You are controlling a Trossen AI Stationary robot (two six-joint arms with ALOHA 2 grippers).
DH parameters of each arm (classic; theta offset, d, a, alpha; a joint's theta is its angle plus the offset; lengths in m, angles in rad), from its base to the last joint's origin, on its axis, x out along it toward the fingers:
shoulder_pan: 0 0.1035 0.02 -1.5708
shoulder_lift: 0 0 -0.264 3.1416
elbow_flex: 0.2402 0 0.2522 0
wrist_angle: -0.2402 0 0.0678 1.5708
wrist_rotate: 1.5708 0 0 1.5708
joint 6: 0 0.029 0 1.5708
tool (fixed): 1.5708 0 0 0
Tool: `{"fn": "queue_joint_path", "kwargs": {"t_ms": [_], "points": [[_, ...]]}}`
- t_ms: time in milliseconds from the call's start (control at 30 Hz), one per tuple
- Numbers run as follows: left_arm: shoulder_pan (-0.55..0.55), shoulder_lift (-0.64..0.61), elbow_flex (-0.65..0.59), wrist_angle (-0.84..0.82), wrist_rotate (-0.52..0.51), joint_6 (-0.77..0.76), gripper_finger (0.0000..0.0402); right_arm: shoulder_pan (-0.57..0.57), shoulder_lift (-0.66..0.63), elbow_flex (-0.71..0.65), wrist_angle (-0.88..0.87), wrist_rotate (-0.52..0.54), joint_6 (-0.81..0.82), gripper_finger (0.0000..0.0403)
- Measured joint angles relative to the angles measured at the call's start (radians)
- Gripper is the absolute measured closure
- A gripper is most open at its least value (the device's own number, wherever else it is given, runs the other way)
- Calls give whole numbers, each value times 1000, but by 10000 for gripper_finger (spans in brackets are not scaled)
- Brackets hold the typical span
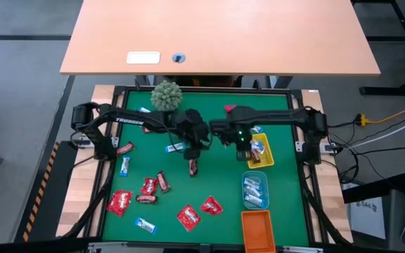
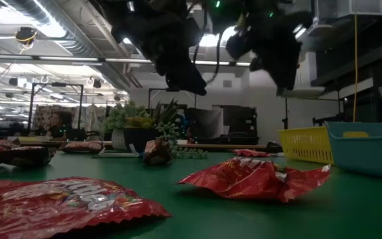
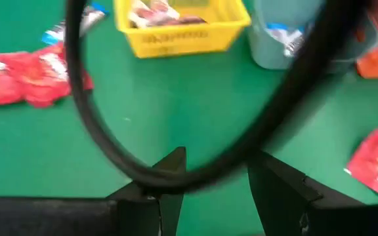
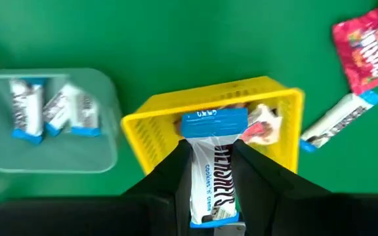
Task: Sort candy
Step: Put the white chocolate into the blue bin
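Jaws of your right gripper (image 4: pixel 212 187) pinch a blue-and-white candy (image 4: pixel 212 164) over the yellow tray (image 4: pixel 176 115); left gripper (image 3: pixel 212 190) gapes empty. Green worktop (image 1: pixel 216 183) carries red packets (image 1: pixel 188 217); only the low and high views show the workshop.

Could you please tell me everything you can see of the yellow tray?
The yellow tray is a small rectangular basket, seemingly plastic, with slatted walls. It sits flat on the green mat, nearest the light blue tray in the row on the right arm's side. Wrapped candy lies inside. The right claw hangs just above it, shut on a blue-and-white bar.
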Motion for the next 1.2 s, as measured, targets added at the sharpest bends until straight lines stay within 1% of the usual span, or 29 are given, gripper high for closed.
{"fn": "queue_joint_path", "kwargs": {"t_ms": [167, 300, 467, 600, 867, 933, 1067, 1167, 1200], "points": [[-55, 0, 0, -19, -3, -20, 246, 89, -62, -41, 9, -24, 97, 301], [-99, 0, 0, -25, -5, -36, 246, 185, -73, -73, 16, -24, 169, 301], [-143, 0, 0, -45, -12, -103, 246, 303, -73, -120, 63, -24, 177, 301], [-167, 0, 0, -66, -12, -159, 246, 369, -73, -129, 84, -25, 168, 301], [-205, 0, 0, -78, -13, -254, 246, 428, -73, -129, 199, -24, 167, 301], [-218, 0, 0, -78, -13, -257, 246, 435, -73, -129, 204, -31, 167, 301], [-245, 0, 0, -89, -13, -260, 246, 434, -73, -129, 207, -76, 167, 301], [-261, 0, 0, -111, -17, -265, 246, 432, -73, -129, 209, -78, 167, 301], [-267, 0, 0, -122, -33, -275, 246, 432, -73, -129, 209, -78, 167, 301]]}}
